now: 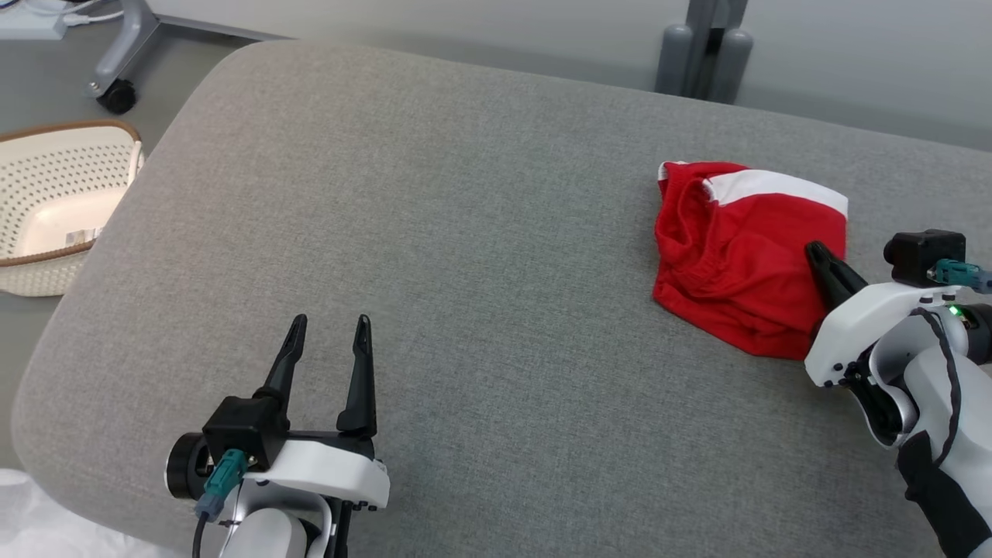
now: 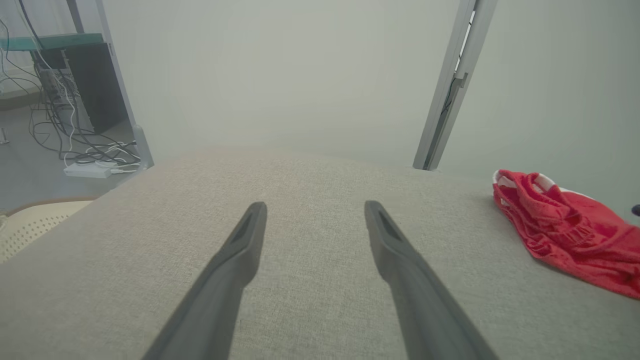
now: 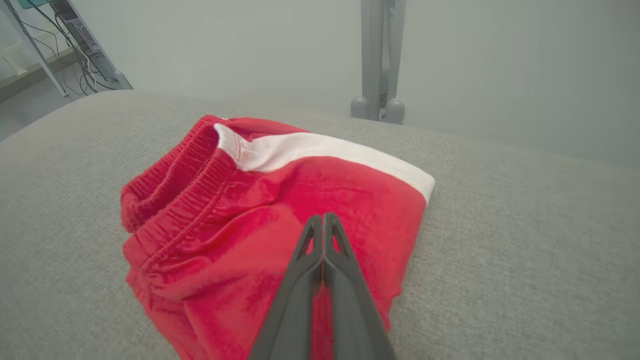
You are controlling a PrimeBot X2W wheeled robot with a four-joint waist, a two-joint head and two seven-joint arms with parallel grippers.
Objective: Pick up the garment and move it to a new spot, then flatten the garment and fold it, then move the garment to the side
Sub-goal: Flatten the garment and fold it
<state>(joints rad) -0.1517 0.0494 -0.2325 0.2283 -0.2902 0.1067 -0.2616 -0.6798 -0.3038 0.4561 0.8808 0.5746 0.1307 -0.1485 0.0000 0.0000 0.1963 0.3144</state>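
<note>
The garment (image 1: 736, 256) is a pair of red shorts with a white band, lying bunched at the right of the grey padded surface (image 1: 465, 232). My right gripper (image 1: 814, 249) is shut, its joined fingertips over the garment's right half, low above the cloth. In the right wrist view the garment (image 3: 250, 225) spreads beneath the shut right gripper (image 3: 323, 217), and no fold of cloth shows pinched at the tips. Near the front left edge my left gripper (image 1: 331, 322) hovers open and holds nothing. The left wrist view has the left gripper (image 2: 315, 207) wide apart over bare fabric, with the garment (image 2: 570, 230) far right.
A perforated cream basket (image 1: 54, 201) sits on the floor left of the surface. A wheeled stand leg (image 1: 116, 85) is at the far left, and grey posts (image 1: 701, 54) stand behind the far edge. Cables and a power strip (image 2: 87, 170) lie on the floor.
</note>
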